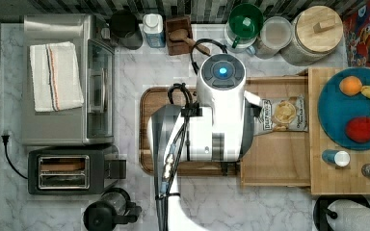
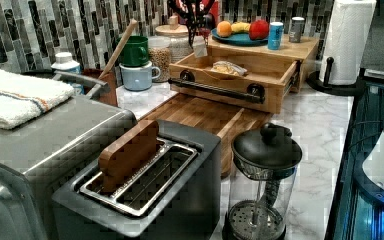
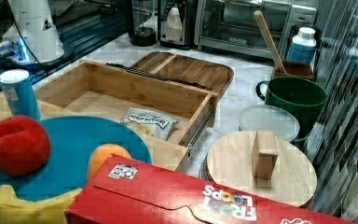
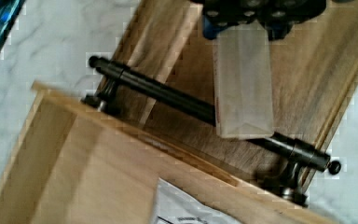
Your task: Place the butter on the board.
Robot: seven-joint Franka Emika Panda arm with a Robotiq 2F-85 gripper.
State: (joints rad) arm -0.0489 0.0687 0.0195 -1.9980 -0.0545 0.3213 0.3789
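Note:
In the wrist view my gripper (image 4: 243, 29) is shut on the butter (image 4: 243, 88), a pale wrapped stick that hangs lengthwise over the black drawer handle (image 4: 168, 95). The dark walnut board (image 4: 317, 70) lies just beyond and below it. In the left view the gripper (image 2: 196, 25) holds the butter (image 2: 199, 47) in the air above the open drawer's front edge, behind the board (image 2: 205, 112). In the top view the arm covers much of the board (image 1: 147, 125), and the butter (image 1: 253, 99) is hidden under the arm. The board (image 3: 191, 70) lies bare in the right view.
A pale wooden drawer (image 1: 274, 159) stands open with a chip bag (image 1: 283, 114) in it, against the board's right end in the top view. A toaster (image 1: 70, 171), a toaster oven (image 1: 62, 79) and a French press (image 2: 264, 180) stand around the board. A blue fruit plate (image 1: 339, 113) sits on the pale block.

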